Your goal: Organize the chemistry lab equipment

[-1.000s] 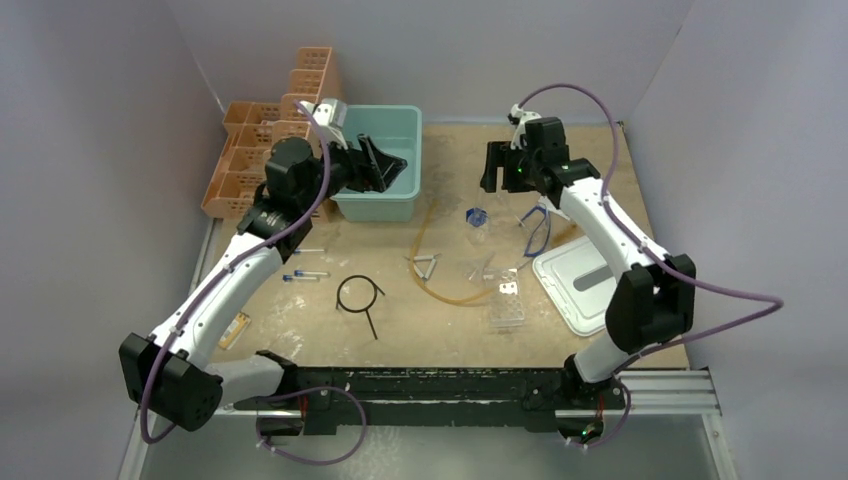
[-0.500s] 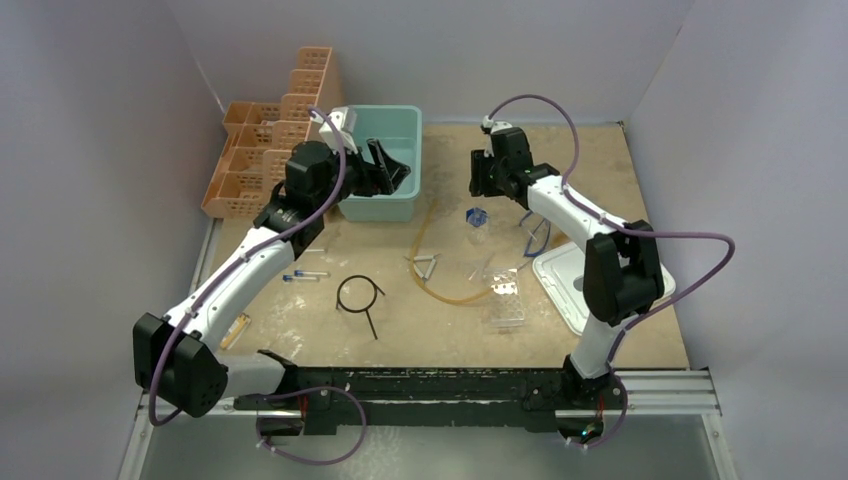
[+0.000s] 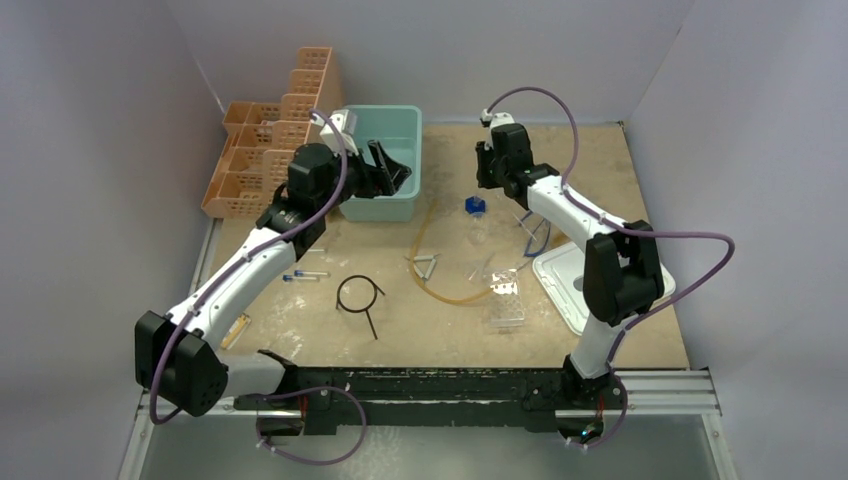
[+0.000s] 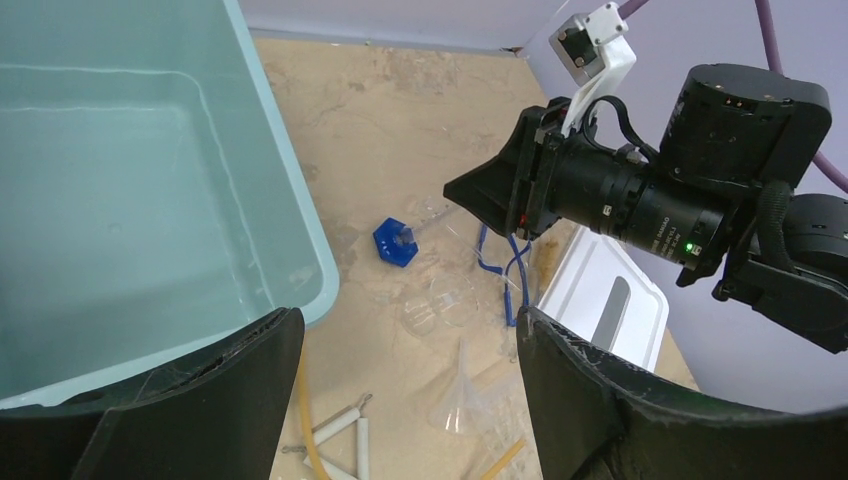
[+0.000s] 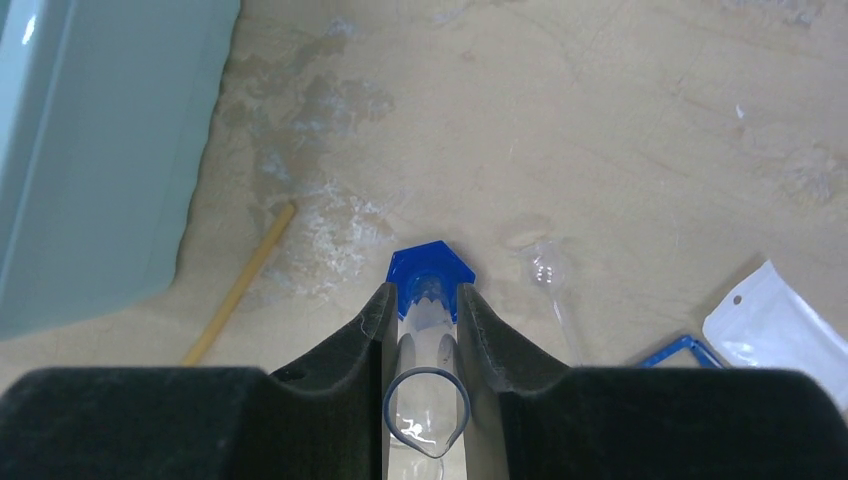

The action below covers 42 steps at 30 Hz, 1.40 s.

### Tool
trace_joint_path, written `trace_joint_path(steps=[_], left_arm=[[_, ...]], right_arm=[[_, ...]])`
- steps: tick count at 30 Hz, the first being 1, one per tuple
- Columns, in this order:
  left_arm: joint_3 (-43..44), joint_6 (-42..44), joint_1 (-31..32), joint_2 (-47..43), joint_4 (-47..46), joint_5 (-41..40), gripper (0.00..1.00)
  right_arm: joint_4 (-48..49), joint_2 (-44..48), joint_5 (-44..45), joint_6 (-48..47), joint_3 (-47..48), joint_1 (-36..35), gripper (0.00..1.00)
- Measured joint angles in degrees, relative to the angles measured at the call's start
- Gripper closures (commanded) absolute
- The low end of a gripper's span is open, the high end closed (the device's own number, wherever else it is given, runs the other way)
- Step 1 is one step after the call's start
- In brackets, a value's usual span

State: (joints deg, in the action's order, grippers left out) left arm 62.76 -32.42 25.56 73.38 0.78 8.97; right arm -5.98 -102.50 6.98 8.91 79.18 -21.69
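Observation:
My right gripper (image 5: 423, 297) is shut on a clear graduated cylinder (image 5: 425, 335), one finger on each side of its tube. Its blue hexagonal base (image 5: 430, 270) points away from the wrist, at the table behind the middle (image 3: 474, 205). My left gripper (image 4: 408, 325) hangs open and holds nothing, over the right rim of the teal bin (image 4: 285, 215). On the table lie a black wire ring (image 3: 359, 294), an amber hose (image 3: 440, 285), a wire triangle (image 3: 427, 265), a clear tube rack (image 3: 506, 300), blue-capped tubes (image 3: 305, 274) and blue-framed goggles (image 3: 538, 232).
An orange lattice rack (image 3: 262, 150) stands at the back left beside the bin. A white lid (image 3: 585, 285) lies at the right. A clear funnel (image 4: 460, 395) and round clear glassware (image 4: 445, 300) lie between hose and goggles. A small orange notepad (image 3: 235, 330) sits near the front left.
My right arm swung left and down to the cylinder and its jaws closed round the tube. The blue base shifted slightly toward the back. My left arm barely moved.

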Motion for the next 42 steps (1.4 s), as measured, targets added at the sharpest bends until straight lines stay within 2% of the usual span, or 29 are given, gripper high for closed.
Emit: trace_joint_path(steps=[6, 10, 14, 20, 25, 29, 35, 42], left_arm=[[0.02, 0.09, 0.04, 2.03, -0.35, 1.55, 0.17], [2.14, 1.09, 0.09, 5.29, 0.48, 4.37, 0.16], [6.08, 3.32, 0.11, 8.44, 2.19, 6.93, 0.16], [8.52, 5.92, 0.33, 9.77, 2.27, 12.85, 0.10], [8.59, 9.99, 1.55, 9.79, 3.08, 17.14, 0.11], [9.07, 15.45, 1.79, 9.79, 9.55, 19.82, 0.18], [9.27, 15.21, 1.86, 9.97, 12.66, 27.43, 0.26], [9.25, 12.00, 2.64, 10.08, 12.09, 35.23, 0.51]], right_arm=[[-1.49, 0.00, -3.13, -1.29, 4.11, 0.07, 0.85], [-5.84, -0.09, -12.72, -3.58, 12.39, 0.68, 0.86], [-8.79, 0.72, -22.23, -4.96, 16.44, 1.57, 0.86], [-14.80, 3.37, -37.97, -4.59, 16.15, 2.54, 0.87], [-15.89, 8.15, -48.24, -2.43, 12.94, 2.58, 0.89], [-13.42, 11.47, -54.99, -0.17, 9.27, 2.58, 0.89], [-10.93, 12.46, -62.75, 2.71, 6.19, 2.58, 0.92], [-9.33, 11.76, -69.66, 4.59, 6.05, 2.58, 0.92]])
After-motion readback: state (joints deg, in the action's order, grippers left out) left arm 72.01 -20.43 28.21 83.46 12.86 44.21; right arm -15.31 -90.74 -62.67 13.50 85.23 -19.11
